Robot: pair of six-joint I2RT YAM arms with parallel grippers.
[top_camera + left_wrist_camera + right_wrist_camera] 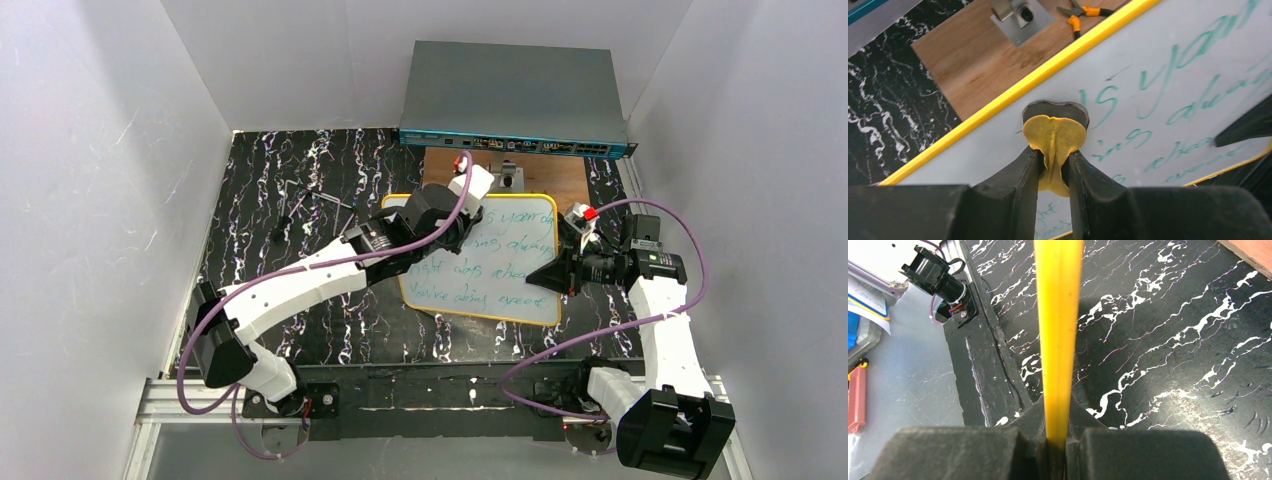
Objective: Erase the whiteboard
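The whiteboard [515, 280] with a yellow rim is held tilted above the black marbled mat, green handwriting across it. My left gripper [1054, 156] is shut on a yellow eraser pad [1055, 132] with a dark felt face, which presses on the whiteboard [1168, 65] near its upper middle. The patch left of the pad carries no writing. My right gripper [548, 274] is shut on the board's right edge; in the right wrist view the yellow rim [1058, 315] runs straight out from between the right gripper's [1057, 417] jaws.
A brown wooden board [565, 175] lies behind the whiteboard, with a metal block [1021, 17] and orange-handled pliers [1080, 12] on it. A grey equipment box [515, 95] stands at the back. A hex key [310, 195] lies on the mat. White walls enclose three sides.
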